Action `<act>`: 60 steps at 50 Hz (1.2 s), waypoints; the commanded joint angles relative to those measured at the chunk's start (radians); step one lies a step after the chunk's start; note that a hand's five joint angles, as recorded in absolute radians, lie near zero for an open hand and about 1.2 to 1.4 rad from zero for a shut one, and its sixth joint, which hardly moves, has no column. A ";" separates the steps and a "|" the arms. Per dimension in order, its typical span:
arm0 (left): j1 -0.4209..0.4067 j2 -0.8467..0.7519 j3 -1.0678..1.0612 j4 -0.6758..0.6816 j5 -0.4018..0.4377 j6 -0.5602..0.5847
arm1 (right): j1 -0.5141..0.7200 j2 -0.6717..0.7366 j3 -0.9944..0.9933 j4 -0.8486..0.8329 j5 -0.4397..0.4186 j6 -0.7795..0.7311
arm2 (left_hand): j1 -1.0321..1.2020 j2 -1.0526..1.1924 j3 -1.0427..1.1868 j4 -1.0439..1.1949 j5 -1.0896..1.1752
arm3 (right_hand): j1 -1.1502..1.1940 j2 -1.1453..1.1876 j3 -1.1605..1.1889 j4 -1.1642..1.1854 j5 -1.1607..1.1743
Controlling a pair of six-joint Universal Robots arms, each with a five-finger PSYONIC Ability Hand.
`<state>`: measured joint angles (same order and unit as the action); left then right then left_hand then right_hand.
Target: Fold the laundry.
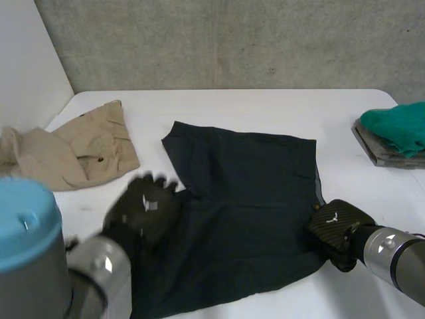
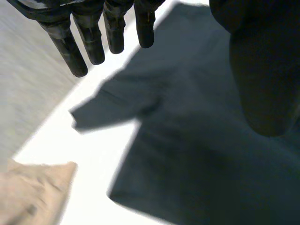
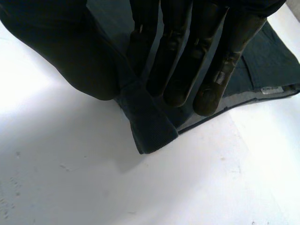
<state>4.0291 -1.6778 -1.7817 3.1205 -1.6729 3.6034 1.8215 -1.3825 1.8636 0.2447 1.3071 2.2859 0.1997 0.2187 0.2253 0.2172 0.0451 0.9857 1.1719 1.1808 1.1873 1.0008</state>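
While the dark shorts (image 1: 252, 206) lie spread flat at the middle of the white table (image 1: 265, 106), waistband toward three o'clock and legs toward nine, both hands sit at opposite edges, probably so the garment can be lifted and doubled over without bunching. The right hand (image 1: 337, 226) is at the four o'clock corner of the waist edge; its fingers (image 3: 176, 70) and thumb (image 3: 70, 56) close on a small tuck of the dark cloth, pinching it just off the table. The left hand (image 1: 143, 209) hovers over the leg edge at eight o'clock, its fingers (image 2: 89, 42) straight and set well apart from the thumb, gripping nothing. Beige shorts (image 1: 80, 156) lie crumpled at ten o'clock. A teal cloth (image 1: 398, 126) rests on a folded grey item (image 1: 375, 153) at two o'clock, apparently set aside.
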 commanded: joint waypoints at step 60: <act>0.238 -0.755 0.664 0.170 0.095 0.350 | 0.002 0.077 0.023 -0.131 0.000 0.009 | 1.197 1.178 1.171 1.179 1.177 | 0.411 0.224 0.215 0.209 0.221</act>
<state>4.2783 -2.4860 -1.0234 3.3003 -1.4606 3.9556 1.8226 -1.3054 1.8855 0.1133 1.3069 2.2942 1.1338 1.1927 1.1873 1.1962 0.9857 0.9943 1.1719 1.1808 1.1873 1.0008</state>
